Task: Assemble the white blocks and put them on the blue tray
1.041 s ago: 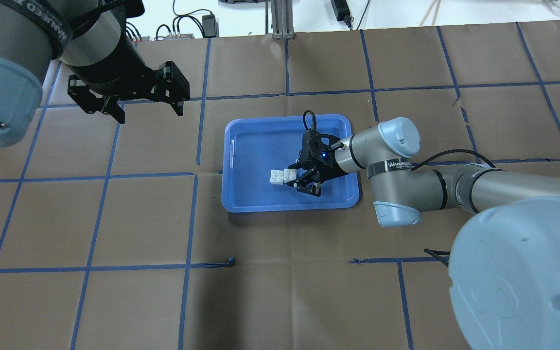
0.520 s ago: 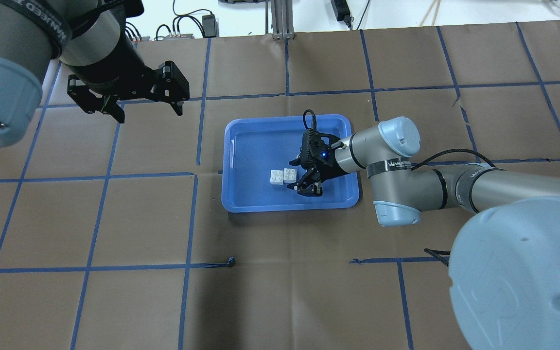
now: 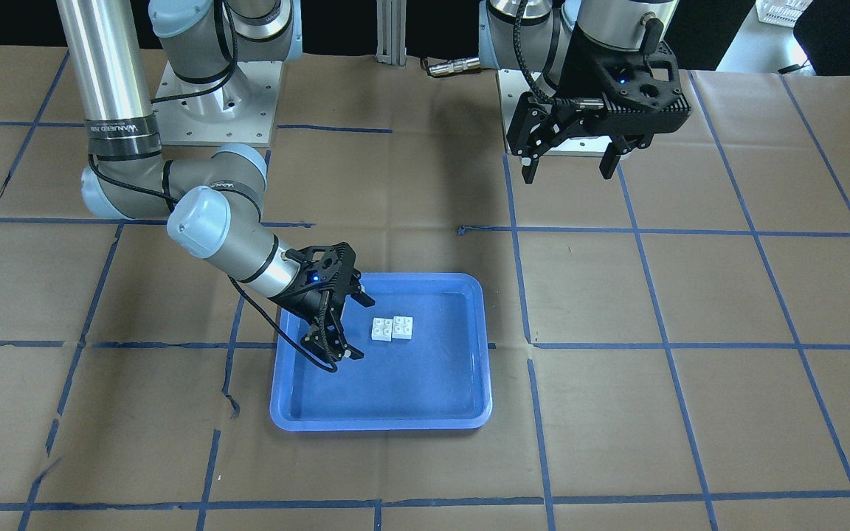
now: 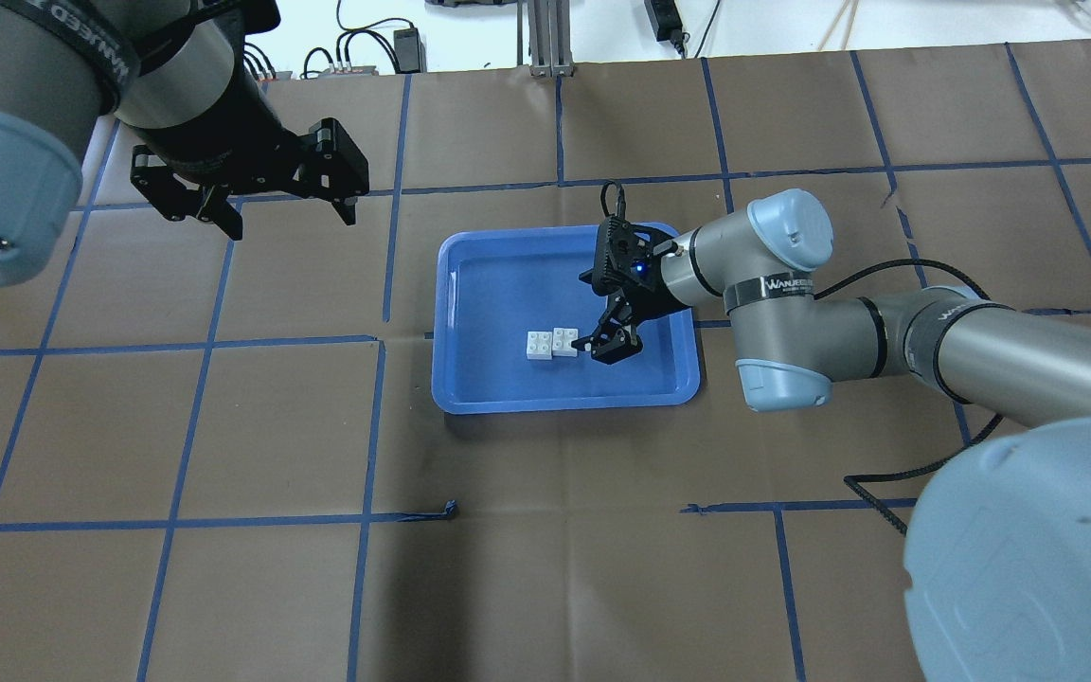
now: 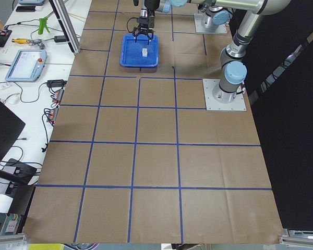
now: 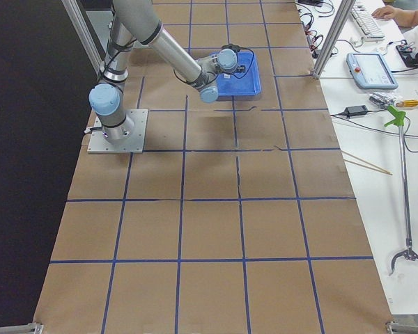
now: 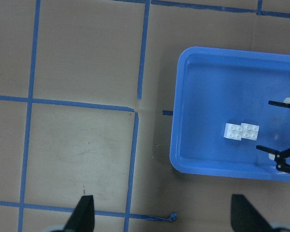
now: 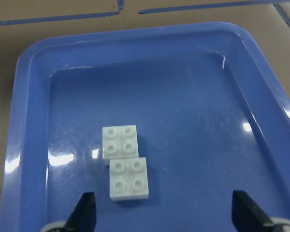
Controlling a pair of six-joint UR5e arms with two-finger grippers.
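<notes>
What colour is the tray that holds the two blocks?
The tray is blue; the right wrist view shows it best.

The right gripper [image 3: 361, 328] hangs low and tilted, its jaws spread wide, while the left gripper [image 3: 567, 175] hovers high, jaws likewise apart.

The blue tray [image 4: 498, 284] is shared by overhead, front-facing and wrist views, seen nearest from behind the fingers [image 8: 84, 215] of the right gripper [image 8: 162, 198].

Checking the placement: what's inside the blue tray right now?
The two white blocks lie on the blue tray floor, touching and slightly offset. The open right gripper hangs beside them, holding nothing. The blocks are not locked together.
</notes>
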